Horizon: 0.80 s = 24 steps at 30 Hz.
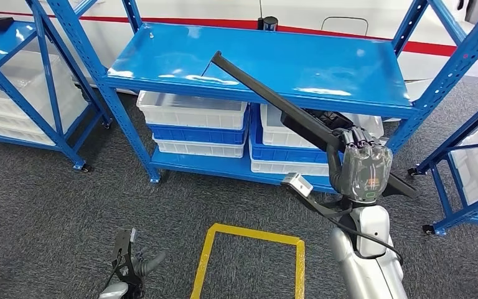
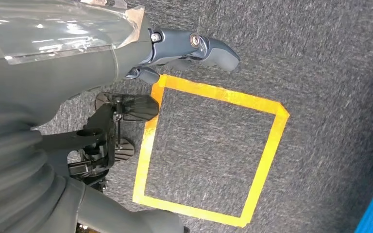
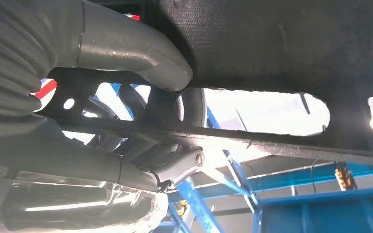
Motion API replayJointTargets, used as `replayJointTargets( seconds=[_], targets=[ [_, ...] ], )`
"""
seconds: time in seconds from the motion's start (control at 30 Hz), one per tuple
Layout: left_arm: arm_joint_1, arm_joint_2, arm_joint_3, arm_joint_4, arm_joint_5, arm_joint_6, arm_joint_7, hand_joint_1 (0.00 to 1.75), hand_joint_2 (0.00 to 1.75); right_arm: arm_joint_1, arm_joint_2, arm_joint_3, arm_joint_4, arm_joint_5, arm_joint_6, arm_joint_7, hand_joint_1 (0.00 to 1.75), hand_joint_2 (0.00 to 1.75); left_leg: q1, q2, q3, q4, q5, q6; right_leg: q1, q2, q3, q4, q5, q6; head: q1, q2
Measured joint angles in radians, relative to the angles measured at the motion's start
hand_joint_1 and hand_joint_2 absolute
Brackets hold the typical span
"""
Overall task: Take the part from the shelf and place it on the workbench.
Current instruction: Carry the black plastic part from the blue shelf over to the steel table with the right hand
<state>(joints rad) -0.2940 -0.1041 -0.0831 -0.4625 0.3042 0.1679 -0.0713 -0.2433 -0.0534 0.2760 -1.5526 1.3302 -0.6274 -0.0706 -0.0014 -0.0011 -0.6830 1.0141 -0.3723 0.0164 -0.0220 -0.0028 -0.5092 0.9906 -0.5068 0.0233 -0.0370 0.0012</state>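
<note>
1 part (image 1: 267, 93) in right robot hand (image 1: 364, 165)

One long black part (image 1: 274, 103), gripped in the robot's right hand (image 1: 364, 165). Three blue shelf racks (image 1: 255, 68) stand in sight, counting those cut off at either side. Under the middle rack sit two stacks of white and blue bins (image 1: 193, 121). One full yellow tape square (image 1: 249, 261) marks the carpet.

Floor and storage, non-task items.
Yellow tape square (image 1: 249, 261) on grey carpet (image 1: 50, 212); white and blue bins (image 1: 193, 128) stacked low, beside more bins (image 1: 12, 99).
</note>
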Motion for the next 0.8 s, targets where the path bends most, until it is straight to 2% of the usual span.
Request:
replayJointTargets(
  seconds=[0.03,0.1,0.13,0.17,0.2,0.23,0.27,0.33,0.37,0.4,0.47,0.5,0.53,0.57,0.63,0.67,0.7,0.73,0.8],
  targets=[
    [0.0,0.001,0.001,0.0,0.0,0.0,0.0,0.0,1.75,-0.001,0.003,0.0,0.001,0.0,0.0,-0.001,1.75,1.75,0.003,-0.001,-0.014,0.032,-0.037,-0.007,-0.003,-0.001,-0.01,-0.001,0.011,-0.009,-0.002,0.0],
    [0.0,0.001,0.002,0.001,0.0,0.0,-0.001,0.0,1.75,-0.001,0.009,0.0,0.002,0.0,0.0,-0.001,1.75,1.75,0.008,-0.001,-0.052,0.156,-0.138,-0.021,-0.003,-0.003,-0.034,0.0,0.033,-0.017,-0.008,0.0],
    [0.0,0.001,0.003,0.001,0.0,0.0,-0.001,0.0,1.75,-0.001,0.01,0.0,0.003,0.0,0.0,-0.001,1.75,1.75,0.01,-0.001,-0.067,0.223,-0.171,-0.026,-0.003,-0.003,-0.047,0.0,0.043,-0.018,-0.01,0.0],
    [0.001,0.002,0.003,0.001,0.0,0.0,-0.001,0.0,1.75,-0.001,0.011,0.0,0.004,0.0,0.0,-0.002,1.75,1.75,0.012,-0.001,-0.073,0.271,-0.183,-0.029,-0.002,-0.003,-0.06,0.001,0.053,-0.017,-0.01,0.0],
    [0.001,0.002,0.004,0.002,0.0,0.0,-0.001,0.0,1.75,-0.001,0.012,0.0,0.006,0.0,0.0,-0.002,1.75,1.75,0.013,-0.001,-0.061,0.285,-0.172,-0.029,-0.002,-0.003,-0.072,0.002,0.062,-0.015,-0.01,0.0],
    [0.0,0.002,0.004,0.002,0.0,0.0,-0.001,0.0,1.75,0.0,0.013,0.0,0.007,0.0,0.0,-0.002,1.75,1.75,0.014,-0.001,-0.029,0.26,-0.148,-0.028,-0.002,-0.003,-0.083,0.003,0.07,-0.013,-0.01,0.0],
    [0.0,0.002,0.004,0.002,0.0,0.0,-0.001,0.0,1.75,0.0,0.014,-0.001,0.007,-0.001,0.0,-0.002,1.75,1.75,0.014,-0.002,0.021,0.2,-0.123,-0.025,-0.002,-0.002,-0.092,0.004,0.078,-0.009,-0.01,0.0],
    [-0.003,0.002,0.005,0.002,0.0,0.001,-0.003,0.0,1.75,-0.001,0.015,-0.001,0.008,-0.003,0.0,-0.003,1.75,1.75,0.01,-0.003,0.126,0.053,-0.113,-0.015,0.001,-0.002,-0.105,0.005,0.092,0.001,-0.01,0.0],
    [-0.004,0.002,0.006,0.001,0.0,0.001,-0.004,0.0,1.75,-0.003,0.015,-0.002,0.008,-0.005,0.0,-0.004,1.75,1.75,0.007,-0.004,0.157,0.004,-0.118,-0.009,0.002,-0.003,-0.108,0.004,0.099,0.008,-0.008,0.0],
    [-0.004,0.001,0.007,0.001,0.002,0.002,-0.005,0.0,1.75,-0.004,0.016,-0.002,0.009,-0.007,0.0,-0.004,1.75,1.75,0.003,-0.005,0.169,-0.02,-0.124,-0.004,0.001,-0.004,-0.111,0.002,0.106,0.016,-0.008,0.0],
    [-0.003,0.0,0.01,0.002,0.004,0.003,-0.006,0.0,1.75,-0.007,0.018,-0.003,0.012,-0.013,0.0,-0.005,1.75,1.75,0.0,-0.003,0.162,-0.032,-0.109,0.013,-0.002,-0.005,-0.117,-0.002,0.119,0.03,-0.007,0.0],
    [-0.002,0.0,0.012,0.002,0.006,0.003,-0.007,0.0,1.75,-0.008,0.019,-0.003,0.015,-0.017,0.0,-0.005,1.75,1.75,0.0,-0.001,0.155,-0.037,-0.097,0.023,-0.002,-0.004,-0.127,0.007,0.108,0.031,-0.006,0.0],
    [-0.002,0.0,0.014,0.002,0.006,0.003,-0.007,0.0,1.75,-0.008,0.019,-0.003,0.016,-0.023,0.0,-0.006,1.75,1.75,0.002,0.002,0.147,-0.042,-0.085,0.033,-0.001,-0.003,-0.141,0.034,0.084,0.028,-0.003,0.0],
    [-0.002,-0.001,0.014,0.001,0.005,0.004,-0.007,0.0,1.75,-0.009,0.019,-0.003,0.018,-0.028,0.0,-0.008,1.75,1.75,0.003,0.004,0.137,-0.045,-0.074,0.04,-0.001,-0.003,-0.162,0.085,0.044,0.022,0.0,0.0],
    [0.001,-0.001,0.015,0.001,0.002,0.004,-0.007,0.0,1.75,-0.007,0.02,-0.003,0.019,-0.04,0.0,-0.014,1.75,1.75,0.0,0.004,0.111,-0.044,-0.055,0.046,0.001,-0.002,-0.205,0.226,-0.034,0.015,0.006,0.0],
    [0.004,-0.002,0.015,0.001,0.0,0.004,-0.007,0.0,1.75,-0.005,0.021,-0.004,0.019,-0.046,0.0,-0.017,1.75,1.75,-0.001,0.004,0.099,-0.043,-0.047,0.046,0.001,-0.001,-0.215,0.279,-0.053,0.018,0.007,0.0],
    [0.007,-0.001,0.016,0.001,-0.001,0.003,-0.007,0.0,1.75,-0.003,0.022,-0.004,0.02,-0.05,0.0,-0.02,1.75,1.75,-0.001,0.004,0.088,-0.042,-0.04,0.046,0.001,-0.001,-0.207,0.298,-0.055,0.025,0.008,0.0],
    [0.009,0.0,0.016,0.001,-0.001,0.003,-0.007,0.0,1.75,-0.001,0.023,-0.004,0.02,-0.055,0.0,-0.023,1.75,1.75,-0.001,0.004,0.08,-0.041,-0.034,0.044,0.0,-0.001,-0.18,0.275,-0.041,0.033,0.008,0.0],
    [0.014,0.002,0.02,0.001,-0.001,0.003,-0.006,0.0,1.75,0.0,0.024,-0.005,0.02,-0.065,0.0,-0.026,1.75,1.75,-0.001,0.003,0.066,-0.036,-0.026,0.038,0.001,-0.001,-0.086,0.136,0.0,0.044,0.01,0.0]
  ],
)
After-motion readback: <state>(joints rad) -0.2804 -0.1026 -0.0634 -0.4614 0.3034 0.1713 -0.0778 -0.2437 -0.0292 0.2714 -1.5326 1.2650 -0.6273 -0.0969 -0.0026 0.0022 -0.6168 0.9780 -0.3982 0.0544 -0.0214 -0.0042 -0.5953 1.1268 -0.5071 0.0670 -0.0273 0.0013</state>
